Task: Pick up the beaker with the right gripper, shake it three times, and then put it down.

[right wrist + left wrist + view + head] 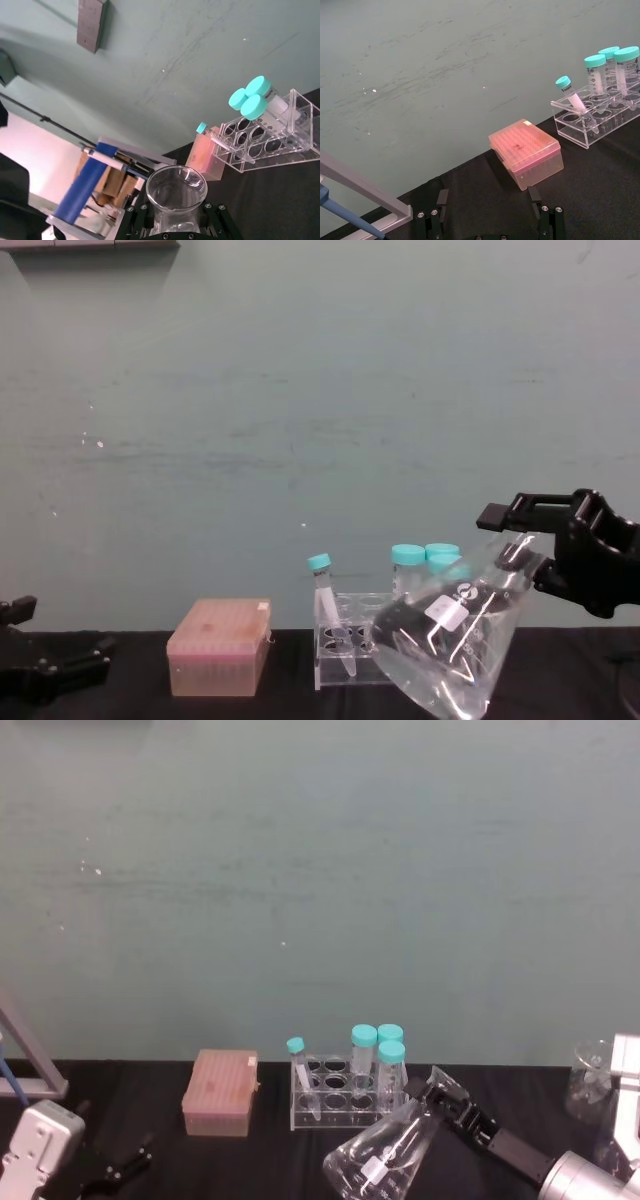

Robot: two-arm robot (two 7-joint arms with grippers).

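I see the tip box (220,1092) just left of the tube rack (345,1105) on the table (130,1085); my right gripper (440,1096) holds the conical flask (385,1156) before the rack, rightward.

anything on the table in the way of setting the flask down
Nothing visible does: the clear glass conical flask, tilted in the black right gripper, hangs over bare black table. The clear tube rack stands close behind it.

1. The clear glass conical flask (450,640) carries a small round white logo and a white marking patch on its wall. Neither can be read.
2. The slim clear plastic tubes with teal caps (596,80) bear fine printed scale marks, too small to read.
3. The pink translucent plastic box (526,152) shows a small dark mark on its lid, illegible.
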